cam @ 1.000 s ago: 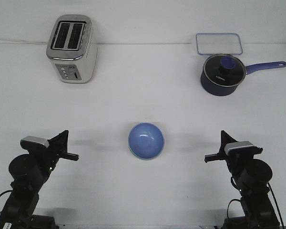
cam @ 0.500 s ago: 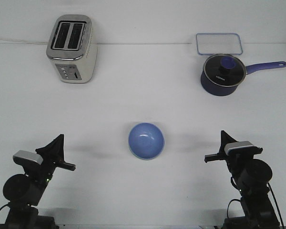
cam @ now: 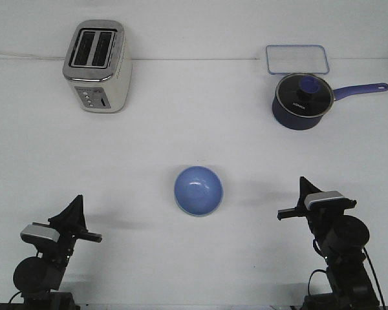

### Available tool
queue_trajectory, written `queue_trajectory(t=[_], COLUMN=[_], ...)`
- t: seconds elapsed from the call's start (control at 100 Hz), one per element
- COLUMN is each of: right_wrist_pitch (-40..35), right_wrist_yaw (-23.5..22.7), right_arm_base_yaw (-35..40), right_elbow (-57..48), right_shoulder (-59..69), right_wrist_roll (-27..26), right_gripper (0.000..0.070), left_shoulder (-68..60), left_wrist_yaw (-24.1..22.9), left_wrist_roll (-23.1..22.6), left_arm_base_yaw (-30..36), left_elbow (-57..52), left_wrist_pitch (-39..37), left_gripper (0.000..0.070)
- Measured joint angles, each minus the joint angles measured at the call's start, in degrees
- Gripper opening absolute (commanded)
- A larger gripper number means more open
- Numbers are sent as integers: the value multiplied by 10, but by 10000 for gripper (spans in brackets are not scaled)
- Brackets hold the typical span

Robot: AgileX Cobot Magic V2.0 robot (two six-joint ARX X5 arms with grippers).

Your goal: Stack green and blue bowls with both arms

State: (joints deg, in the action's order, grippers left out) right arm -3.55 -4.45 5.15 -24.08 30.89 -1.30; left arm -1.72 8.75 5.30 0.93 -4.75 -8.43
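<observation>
**Blue bowl alone at centre, both arms low at the near edge**

Only one bowl shows: the blue bowl (cam: 198, 190) sits upright near the middle of the white surface (cam: 194, 129), round, matte and plain, its hollow facing up. No green rim or wall can be made out around or under it, so whether another bowl lies beneath cannot be told from this angle.

The left arm (cam: 42, 271) is cut off by the lower edge of the view, its base mostly out of sight. Its left gripper (cam: 77, 219) appears as a dark pointed wedge with a thin bar jutting sideways; the fingers overlap from this side, so it cannot be told whether they are parted or closed. Nothing is seen in them.

The right arm (cam: 341, 258) is likewise clipped at the bottom, loose black cable trailing beside it. The right gripper (cam: 297, 200) shows the same black pointed outline beneath a silver-grey camera block, and its opening cannot be judged either. Both grippers stand well apart from the bowl, one to each side.

At the far left stands a boxy brushed-metal toaster (cam: 96, 64) with two dark slots. At the far right a dark navy saucepan (cam: 300, 101) with a glass lid and a long blue handle sits just in front of a clear rectangular container lid (cam: 297, 59) with a blue rim.
</observation>
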Motion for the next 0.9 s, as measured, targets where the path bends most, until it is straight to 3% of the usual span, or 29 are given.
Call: queue_trajectory(t=[0.9], right_wrist_pitch=[0], right_wrist_yaw=[0], right_arm_base_yaw=[0], right_elbow=[0], right_shoulder=[0], right_wrist_roll=[0], right_gripper=[0], left_shoulder=[14], left_wrist_yaw=[0], left_wrist_roll=[2], left_arm_base_yaw=[-12], left_elbow=[28], left_wrist_pitch=[-42], left_gripper=[11])
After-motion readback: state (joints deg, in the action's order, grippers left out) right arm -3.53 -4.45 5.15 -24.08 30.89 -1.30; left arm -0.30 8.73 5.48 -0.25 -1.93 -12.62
